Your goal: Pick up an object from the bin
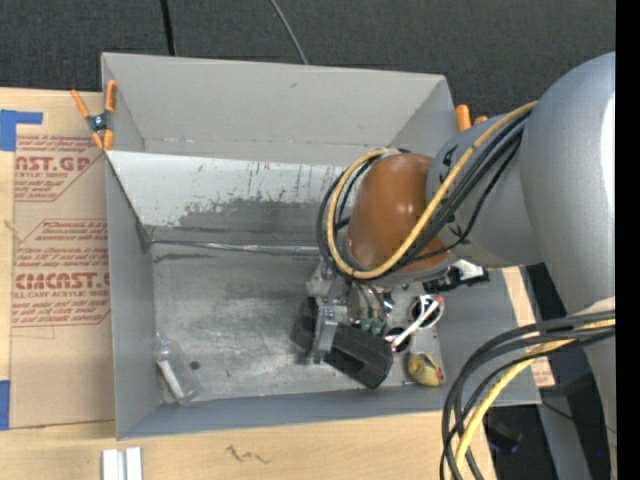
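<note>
Low at bin (130, 298) right side — gripper (322, 330) near yellow lump (424, 370); spread or pinching, cannot tell.

the orange wrist cover (385, 213) and cables (338, 230) hide much of the gripper (322, 330), low in the bin (200, 178) toward 4 o'clock. a dark blocky shape (360, 358) just beside it at 5 o'clock may be robot or loose thing; cannot tell. the small yellowish thing (425, 370) in the 4 o'clock corner and the pale clear piece (170, 376) near 7 o'clock are too small to name.
</note>
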You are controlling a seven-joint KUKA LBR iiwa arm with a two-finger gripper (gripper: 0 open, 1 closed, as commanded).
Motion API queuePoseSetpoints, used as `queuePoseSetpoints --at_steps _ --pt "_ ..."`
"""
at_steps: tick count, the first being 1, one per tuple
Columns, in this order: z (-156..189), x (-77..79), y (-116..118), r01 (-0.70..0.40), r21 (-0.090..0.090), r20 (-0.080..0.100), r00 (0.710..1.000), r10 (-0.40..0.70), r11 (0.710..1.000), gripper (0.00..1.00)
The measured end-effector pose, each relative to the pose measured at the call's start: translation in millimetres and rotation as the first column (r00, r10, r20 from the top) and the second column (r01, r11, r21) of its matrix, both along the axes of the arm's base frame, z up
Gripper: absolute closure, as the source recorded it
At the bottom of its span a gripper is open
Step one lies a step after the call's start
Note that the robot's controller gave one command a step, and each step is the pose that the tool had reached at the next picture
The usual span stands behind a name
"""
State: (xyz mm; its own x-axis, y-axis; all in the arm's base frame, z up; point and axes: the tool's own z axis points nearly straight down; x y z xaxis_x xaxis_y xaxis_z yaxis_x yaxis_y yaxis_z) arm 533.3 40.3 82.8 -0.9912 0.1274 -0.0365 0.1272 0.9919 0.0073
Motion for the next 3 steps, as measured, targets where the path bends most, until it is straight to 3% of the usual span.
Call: queuePoseSetpoints --at_steps 2,3 --pt "2.8 -0.4 0.2 -0.001 0.0 -0.007 1.0 0.001 1.0 1.0" --pt "12.9 -7.5 -0.4 -0.001 -0.003 -0.042 0.999 0.001 1.0 1.0"
